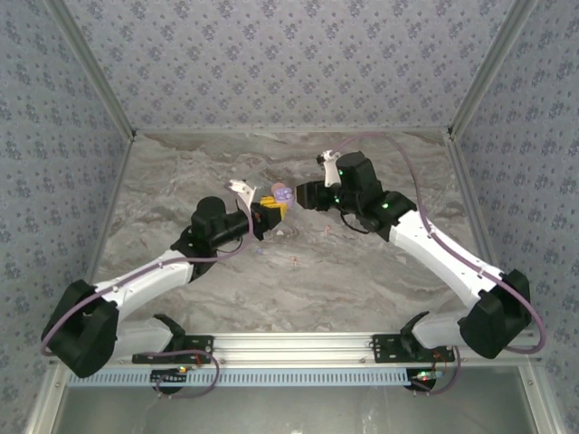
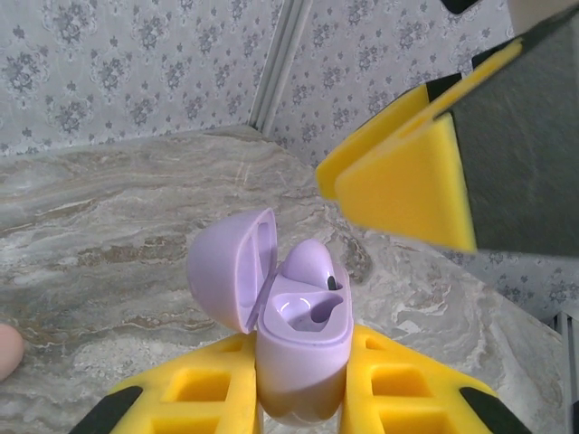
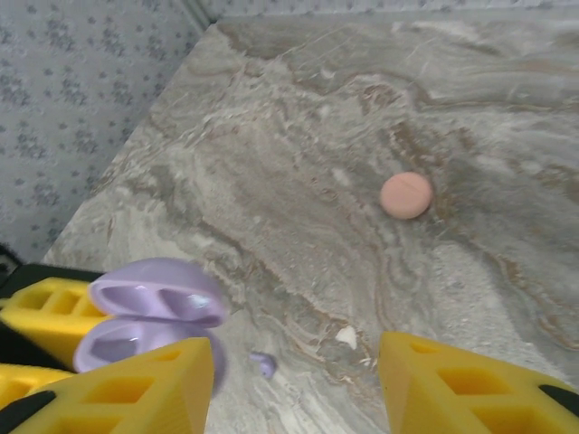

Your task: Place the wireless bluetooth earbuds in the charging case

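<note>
**Lilac case gripped, lid open**

Yellow wedge-shaped left fingers [image 2: 208, 389] clamp the smooth, egg-shaped lilac charging case [image 2: 303, 344]; a lilac earbud [image 2: 312, 262] sits inside. The right fingers [image 3: 470, 389] stand apart above the veined marble surface [image 3: 298, 136], where a loose earbud [image 3: 262, 363] and a flat pink disc [image 3: 405, 194] lie.

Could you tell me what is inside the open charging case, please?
In the case, one lilac earbud sits in the far well; the near well looks empty. Its lower part is covered.
</note>
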